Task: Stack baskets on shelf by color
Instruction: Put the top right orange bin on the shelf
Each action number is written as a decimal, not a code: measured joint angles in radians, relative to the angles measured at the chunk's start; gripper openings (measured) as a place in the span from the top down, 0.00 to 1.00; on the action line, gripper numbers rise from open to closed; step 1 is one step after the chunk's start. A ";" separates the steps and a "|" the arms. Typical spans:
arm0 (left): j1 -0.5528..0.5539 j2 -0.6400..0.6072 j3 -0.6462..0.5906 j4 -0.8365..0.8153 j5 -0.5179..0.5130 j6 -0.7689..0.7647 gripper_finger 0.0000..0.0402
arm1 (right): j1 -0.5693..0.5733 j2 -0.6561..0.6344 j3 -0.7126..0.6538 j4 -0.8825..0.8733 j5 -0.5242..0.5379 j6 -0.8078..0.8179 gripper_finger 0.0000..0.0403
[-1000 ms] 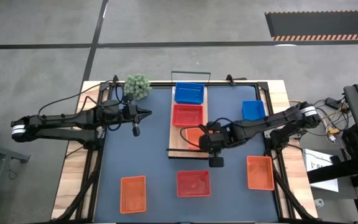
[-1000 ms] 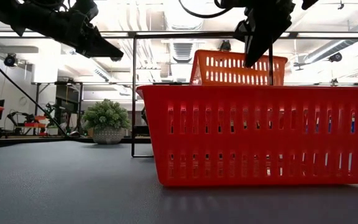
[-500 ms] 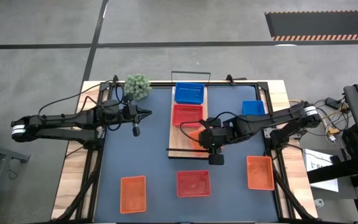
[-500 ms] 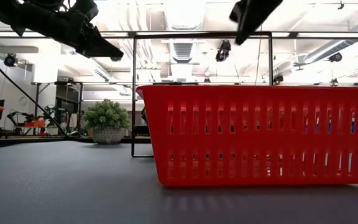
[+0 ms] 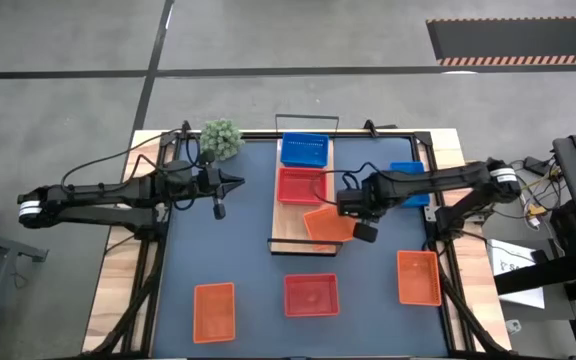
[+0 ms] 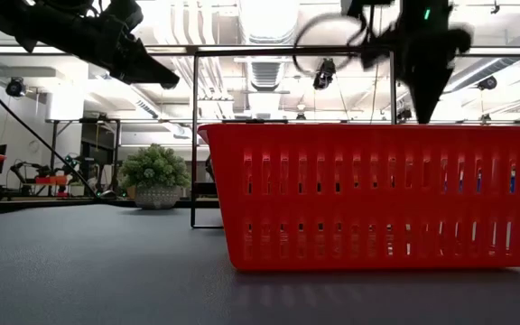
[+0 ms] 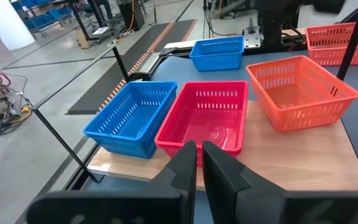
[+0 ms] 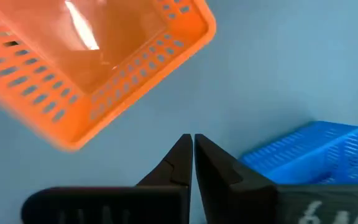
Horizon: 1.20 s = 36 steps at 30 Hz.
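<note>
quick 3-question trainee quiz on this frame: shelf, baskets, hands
1. True or false: the shelf carries three baskets, one blue, one red, one orange.
2. How does the orange basket on the shelf lie?
A. square to the plank
B. skewed, one corner past the plank's edge
C. nested in the red basket on the shelf
3. Fill in: the right hand is shut and holds ____.

Key:
1. True; the blue basket on the shelf sits at the far end, next to the red one.
2. B
3. Nothing; it is beside the orange basket. The left hand, also shut and empty, waits left of the shelf.
</note>
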 joint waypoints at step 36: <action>-0.008 0.220 -0.009 -0.179 0.289 -0.042 0.98 | -0.027 -0.018 -0.182 0.650 -0.222 -0.115 0.98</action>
